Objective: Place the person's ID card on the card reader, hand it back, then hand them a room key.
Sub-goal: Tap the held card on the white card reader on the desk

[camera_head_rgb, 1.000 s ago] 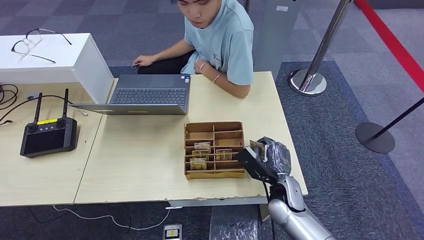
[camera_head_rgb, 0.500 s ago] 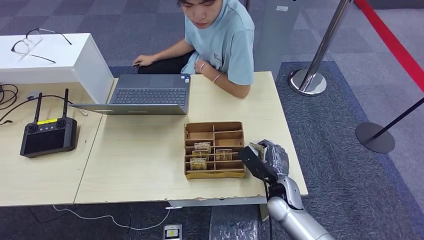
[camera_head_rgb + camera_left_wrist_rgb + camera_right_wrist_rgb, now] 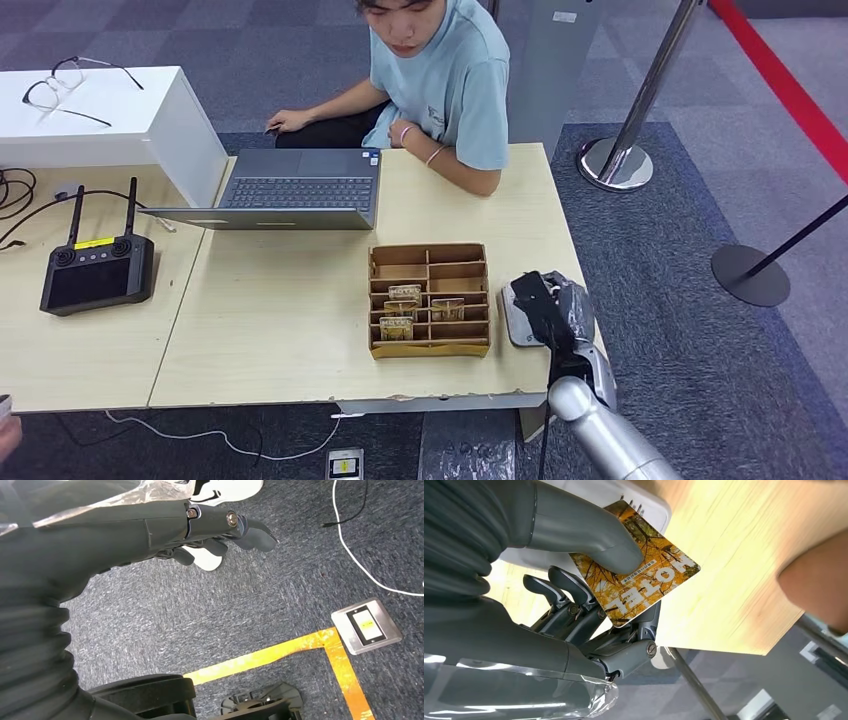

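My right hand (image 3: 553,310) hangs at the table's right edge, over a white card reader (image 3: 513,320). In the right wrist view the thumb and fingers of that hand (image 3: 574,580) pinch an orange-yellow card (image 3: 644,580) printed HOTEL, held just off the reader's white casing (image 3: 651,507). A wooden sorting box (image 3: 428,298) with several similar cards stands left of the hand. The person (image 3: 440,80) sits at the far side of the table, one forearm (image 3: 814,575) resting on it. My left hand (image 3: 220,530) hangs over the carpet, fingers loosely apart, holding nothing.
A laptop (image 3: 300,190) lies open in front of the person. A black controller with two antennas (image 3: 97,270) sits on the left table, glasses (image 3: 60,85) on a white box. Barrier posts (image 3: 620,160) stand on the carpet to the right.
My right hand has moved right and turned over the white reader. The card, which stuck up from the hand before, is now tucked under it in the head view.
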